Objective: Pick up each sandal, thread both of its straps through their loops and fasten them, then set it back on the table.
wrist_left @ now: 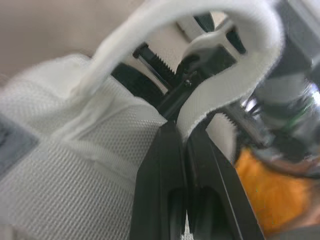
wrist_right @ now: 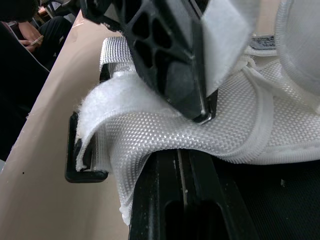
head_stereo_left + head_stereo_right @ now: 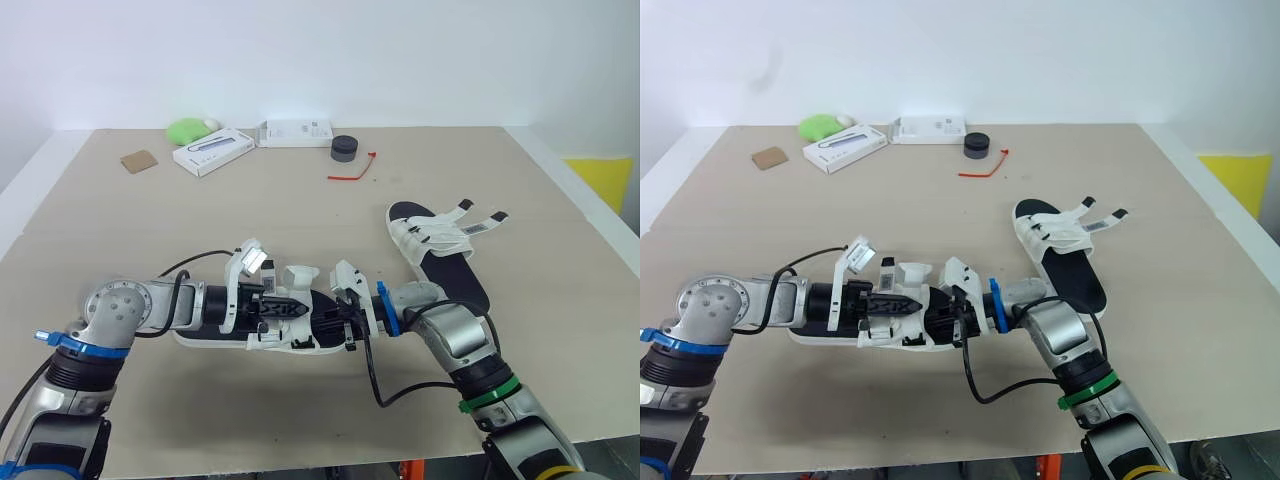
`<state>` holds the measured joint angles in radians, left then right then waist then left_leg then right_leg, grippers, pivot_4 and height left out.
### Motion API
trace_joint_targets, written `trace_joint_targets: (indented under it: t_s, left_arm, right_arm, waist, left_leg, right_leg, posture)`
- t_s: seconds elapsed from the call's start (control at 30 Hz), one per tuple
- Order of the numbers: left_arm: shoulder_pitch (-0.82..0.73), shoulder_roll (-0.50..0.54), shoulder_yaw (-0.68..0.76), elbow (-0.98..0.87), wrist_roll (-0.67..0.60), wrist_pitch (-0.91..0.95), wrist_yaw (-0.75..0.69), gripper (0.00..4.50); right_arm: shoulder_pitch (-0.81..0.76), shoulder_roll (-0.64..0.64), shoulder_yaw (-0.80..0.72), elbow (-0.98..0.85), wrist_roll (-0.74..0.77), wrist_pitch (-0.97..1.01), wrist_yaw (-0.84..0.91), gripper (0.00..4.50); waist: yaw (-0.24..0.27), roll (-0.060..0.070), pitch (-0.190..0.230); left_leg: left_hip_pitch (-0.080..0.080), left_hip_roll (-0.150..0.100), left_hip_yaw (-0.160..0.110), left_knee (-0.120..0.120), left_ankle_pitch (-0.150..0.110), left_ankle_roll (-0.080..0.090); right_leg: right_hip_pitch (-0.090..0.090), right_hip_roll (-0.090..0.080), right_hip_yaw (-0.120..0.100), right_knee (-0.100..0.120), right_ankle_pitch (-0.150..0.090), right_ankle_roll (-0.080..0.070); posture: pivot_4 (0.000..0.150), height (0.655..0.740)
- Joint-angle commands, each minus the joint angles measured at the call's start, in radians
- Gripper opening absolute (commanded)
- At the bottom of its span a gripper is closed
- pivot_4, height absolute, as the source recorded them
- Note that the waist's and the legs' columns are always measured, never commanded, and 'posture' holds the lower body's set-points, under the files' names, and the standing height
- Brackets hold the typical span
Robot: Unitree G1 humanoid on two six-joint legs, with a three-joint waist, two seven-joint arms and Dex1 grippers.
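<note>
A sandal [image 3: 215,340] with a black sole and white mesh straps lies at the table's front centre, between my two grippers. My left gripper [image 3: 303,308] comes at it from the left. In the left wrist view this gripper [image 1: 186,134] is shut on a looped white strap [image 1: 235,85]. My right gripper [image 3: 338,316] comes in from the right, and its fingers [image 2: 165,190] are pressed together at the edge of the sandal's white mesh upper [image 2: 150,135], beside a black buckle loop [image 2: 75,160]. A second sandal [image 3: 440,250] lies to the right with its straps loose and splayed.
Along the far edge sit a green object [image 3: 187,129], two white boxes [image 3: 212,152] [image 3: 296,132], a black puck [image 3: 345,148], a red tie [image 3: 355,172] and a cardboard piece [image 3: 139,161]. A yellow panel [image 3: 603,180] stands beyond the right edge. A seated person [image 2: 30,35] is by the table's near edge.
</note>
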<state>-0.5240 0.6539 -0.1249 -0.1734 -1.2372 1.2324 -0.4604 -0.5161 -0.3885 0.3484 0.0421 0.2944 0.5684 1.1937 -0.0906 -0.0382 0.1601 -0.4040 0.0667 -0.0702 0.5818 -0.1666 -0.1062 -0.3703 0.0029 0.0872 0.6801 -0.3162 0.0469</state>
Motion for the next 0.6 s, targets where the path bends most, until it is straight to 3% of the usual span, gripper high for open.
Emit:
trace_joint_targets:
  t_s: [0.03,0.3,0.6]
  left_arm:
    - [0.043,0.039,-0.124,-0.075,0.208,-0.134,-0.178,0.06]
    - [0.063,0.075,-0.178,-0.092,0.464,-0.401,-0.446,0.06]
    - [0.032,0.081,-0.195,-0.035,0.622,-0.551,-0.617,0.06]
  right_arm:
    - [0.045,-0.008,0.046,0.061,-0.034,0.046,-0.032,0.00]
    - [0.041,-0.005,0.046,0.065,-0.033,0.045,-0.032,0.00]
    - [0.034,0.002,0.046,0.074,-0.033,0.039,-0.032,0.00]
  waist:
    - [0.001,0.000,0.000]
    - [0.001,0.000,0.000]
    - [0.000,0.000,0.000]
  left_leg:
    - [0.000,0.000,0.000,0.000,0.000,0.000]
    - [0.000,0.000,0.001,0.000,-0.001,0.001]
    - [0.000,0.000,0.001,0.000,-0.001,0.002]
  right_leg:
    - [0.000,0.000,0.000,0.000,0.000,0.000]
    - [-0.001,0.000,0.001,0.000,-0.001,-0.001]
    - [-0.001,0.000,0.001,0.000,-0.001,-0.001]
  posture:
    - [0.150,0.7400]
    - [0.150,0.7400]
    - [0.150,0.7400]
